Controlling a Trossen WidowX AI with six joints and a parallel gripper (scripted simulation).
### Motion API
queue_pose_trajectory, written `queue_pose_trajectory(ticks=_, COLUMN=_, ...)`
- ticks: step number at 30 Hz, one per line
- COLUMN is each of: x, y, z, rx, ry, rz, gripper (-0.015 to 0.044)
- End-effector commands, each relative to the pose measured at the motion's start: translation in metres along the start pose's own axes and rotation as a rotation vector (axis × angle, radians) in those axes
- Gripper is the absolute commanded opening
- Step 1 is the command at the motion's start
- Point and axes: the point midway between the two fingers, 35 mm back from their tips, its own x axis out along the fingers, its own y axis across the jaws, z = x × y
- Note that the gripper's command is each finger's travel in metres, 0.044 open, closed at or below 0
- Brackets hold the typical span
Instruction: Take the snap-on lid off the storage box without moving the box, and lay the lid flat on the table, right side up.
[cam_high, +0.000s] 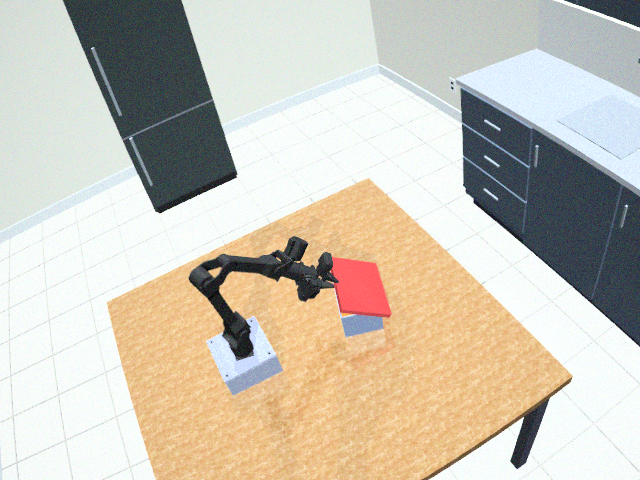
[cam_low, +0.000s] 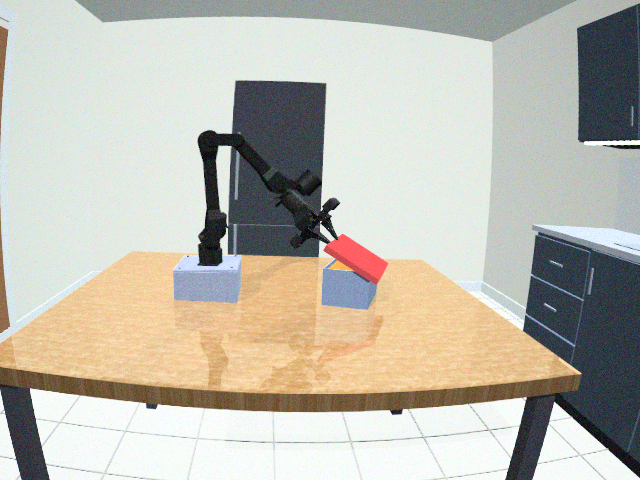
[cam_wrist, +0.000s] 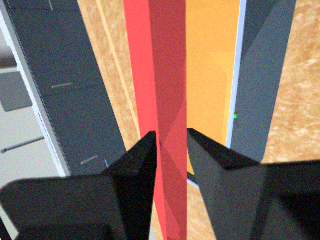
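The red lid is tilted on the blue storage box. Its edge nearest the arm is raised, and its far edge is low, at the far side of the box top. The box stands upright on the table, and its orange inside shows through the gap under the raised edge. My gripper is shut on the raised edge of the lid, one finger on each side of it. Whether the far edge touches the rim is hard to tell.
The wooden table carries the box and the arm's pale base block, which stands left of the box in the top and exterior views. Dark kitchen cabinets stand beyond the table's right side.
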Motion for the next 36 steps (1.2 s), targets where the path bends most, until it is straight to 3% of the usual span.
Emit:
queue_pose_trajectory(ticks=1, x=-0.002, y=0.01, z=-0.001, rx=0.0, ry=0.006, rz=0.007, gripper=0.0)
queue_pose_trajectory(ticks=36, x=-0.015, y=0.059, z=-0.001, rx=0.001, ry=0.006, rz=0.009, gripper=0.0)
